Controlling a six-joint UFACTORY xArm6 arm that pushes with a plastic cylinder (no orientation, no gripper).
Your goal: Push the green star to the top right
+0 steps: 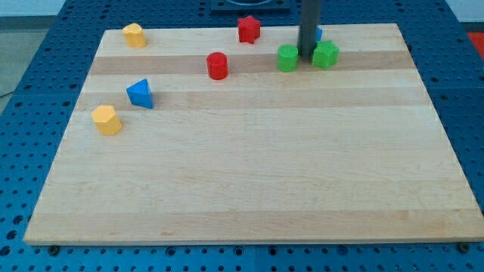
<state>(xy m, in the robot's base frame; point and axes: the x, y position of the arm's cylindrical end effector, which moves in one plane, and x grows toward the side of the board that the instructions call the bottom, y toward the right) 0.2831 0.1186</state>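
While my tip stood at the far side of the board, right of centre, it sat between two green blocks: a rounder one just to its left and the green star just to its right, seemingly touching. With no jaws to open or close, I could only shove. The star looked light, rigid and apt to slide or spin, so I judged a push through its left face best. A blue block peeked out behind the rod.

A wooden board is laid on a blue perforated table. On it are seen a yellow block, a red star, a red cylinder, a blue triangular block, another yellow block and two green blocks.
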